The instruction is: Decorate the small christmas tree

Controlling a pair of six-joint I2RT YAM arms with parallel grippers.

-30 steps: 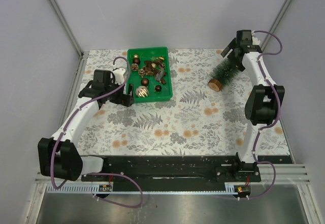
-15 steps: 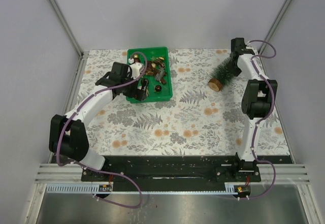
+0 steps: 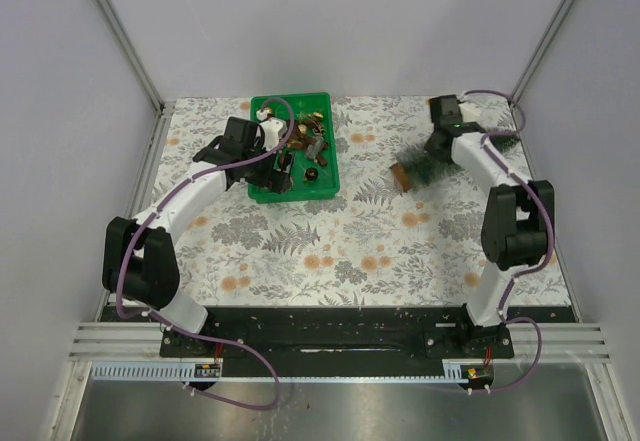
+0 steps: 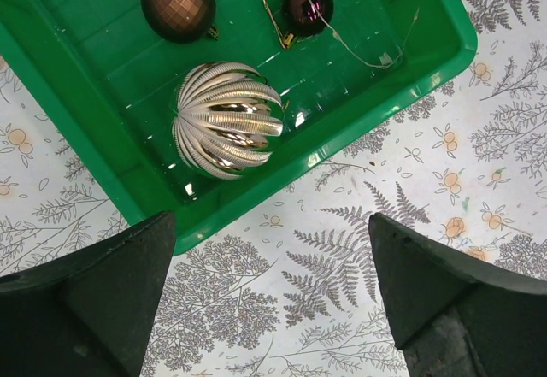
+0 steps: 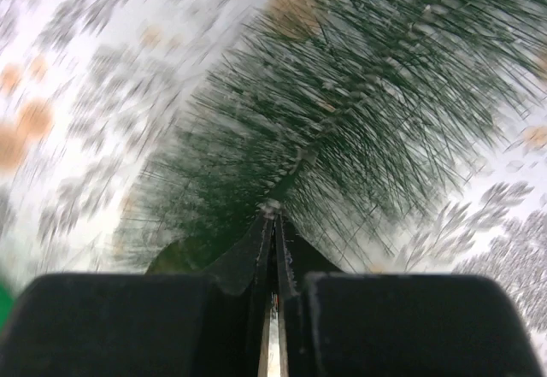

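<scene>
- At the far right of the table (image 3: 350, 246), your right end effector (image 5: 273, 223) is clenched on the lower half of the small christmas tree (image 3: 422, 165).
- The tree's long axis runs slantwise, wooden base near-left, tip far-right.
- The wrist view is blurred, and the arm hides the tree's middle from above.
- Your left end effector (image 4: 269, 249) hangs released over the green tray (image 4: 410, 69) corner.

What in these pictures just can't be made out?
- Right wrist view: motion blur smears the small christmas tree; where the shut fingers pinch it is unclear.
- Top view: ornaments in the green tray are too small; the left arm covers some.
- Left wrist view: the frame edge cuts the tray off.
</scene>
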